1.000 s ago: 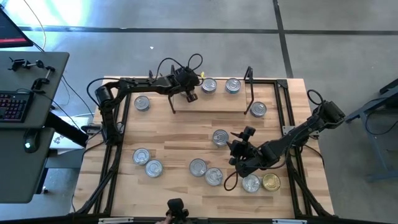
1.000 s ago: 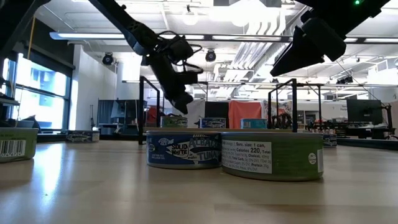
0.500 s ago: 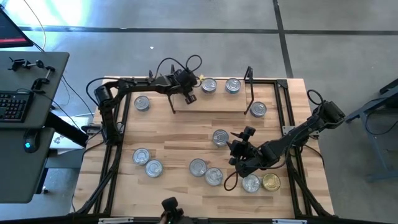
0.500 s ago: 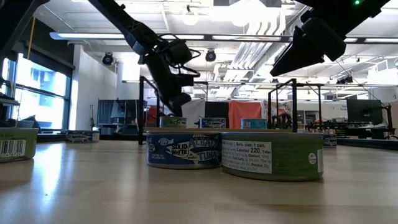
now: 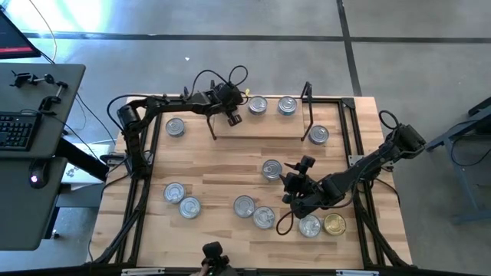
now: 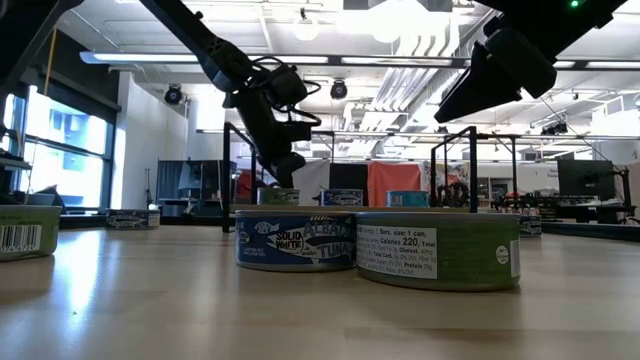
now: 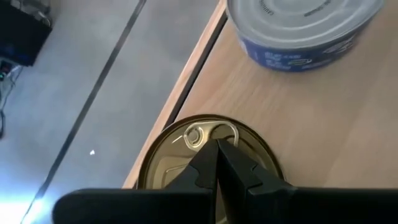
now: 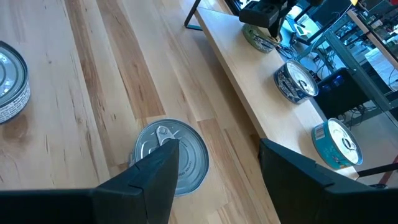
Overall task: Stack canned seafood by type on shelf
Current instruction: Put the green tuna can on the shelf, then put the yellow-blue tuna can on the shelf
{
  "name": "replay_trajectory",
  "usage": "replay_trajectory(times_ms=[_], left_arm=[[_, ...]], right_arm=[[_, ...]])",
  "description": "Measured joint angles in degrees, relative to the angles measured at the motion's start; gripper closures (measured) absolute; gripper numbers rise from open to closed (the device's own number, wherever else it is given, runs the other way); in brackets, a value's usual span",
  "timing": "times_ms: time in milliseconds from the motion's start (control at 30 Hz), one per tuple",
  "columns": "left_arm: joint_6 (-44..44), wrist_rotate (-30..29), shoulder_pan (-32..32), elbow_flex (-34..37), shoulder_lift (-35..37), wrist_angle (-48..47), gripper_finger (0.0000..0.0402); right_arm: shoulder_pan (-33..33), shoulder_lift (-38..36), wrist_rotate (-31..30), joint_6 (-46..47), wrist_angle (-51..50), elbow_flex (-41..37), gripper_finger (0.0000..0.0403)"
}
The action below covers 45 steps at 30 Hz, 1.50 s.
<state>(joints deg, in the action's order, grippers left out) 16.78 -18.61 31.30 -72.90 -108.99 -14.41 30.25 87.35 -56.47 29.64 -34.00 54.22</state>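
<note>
Silver-lidded tins (image 5: 261,217) lay scattered across the wooden table (image 5: 222,165), two more on the shelf (image 5: 261,126) along its far edge. Only the left wrist view revealed a gold-lidded tin (image 7: 208,160) beneath the left gripper (image 5: 234,118), fingers pinched together, empty. The right gripper (image 8: 214,163) hung half open over a silver tin (image 8: 172,155), holding nothing.

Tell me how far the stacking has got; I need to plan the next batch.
Done: three tins sit on the shelf, side by side, none stacked. In hand: the shut left gripper hovers at the gold-lidded tin there; the open right gripper hangs over a silver tin on the table. Left: the loose tins on the table, and all stacking.
</note>
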Motion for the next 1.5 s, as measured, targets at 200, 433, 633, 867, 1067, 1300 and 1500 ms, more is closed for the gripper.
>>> replay_trajectory(times_ms=[200, 433, 633, 867, 1067, 1300, 1500], left_arm=[[1.8, -1.6, -2.4, 0.0, 0.6, 3.6, 0.0401], [4.1, -1.5, -7.1, 0.0, 2.5, 8.7, 0.0401], [5.3, -1.0, -14.0, 0.0, 6.3, 10.0, 0.0401], [6.0, -0.5, -22.6, 1.6, 7.3, 15.5, 0.0401], [3.7, 7.1, -26.2, 12.1, 7.5, 31.7, 0.0401], [-2.6, 6.5, -34.0, 18.4, 7.7, 40.6, 0.0401], [5.3, 1.4, -40.5, 18.6, 10.9, 43.0, 0.0401]], right_arm=[[0.1, 0.0, 0.0, -0.1, 0.0, 0.0, 0.0192], [0.2, 0.0, 0.1, -0.8, 0.0, 0.0, 0.0192], [1.5, 0.0, 3.9, -4.4, 1.2, -0.6, 0.0192], [1.6, -0.9, 7.6, -0.8, 8.7, -7.9, 0.0192], [1.5, -1.0, 9.4, 3.8, 7.9, -10.1, 0.0192], [-6.6, -1.2, 27.6, 0.9, 11.0, -10.1, 0.0201], [-11.5, -0.8, 35.9, -17.4, 21.9, -10.1, 0.0221]])
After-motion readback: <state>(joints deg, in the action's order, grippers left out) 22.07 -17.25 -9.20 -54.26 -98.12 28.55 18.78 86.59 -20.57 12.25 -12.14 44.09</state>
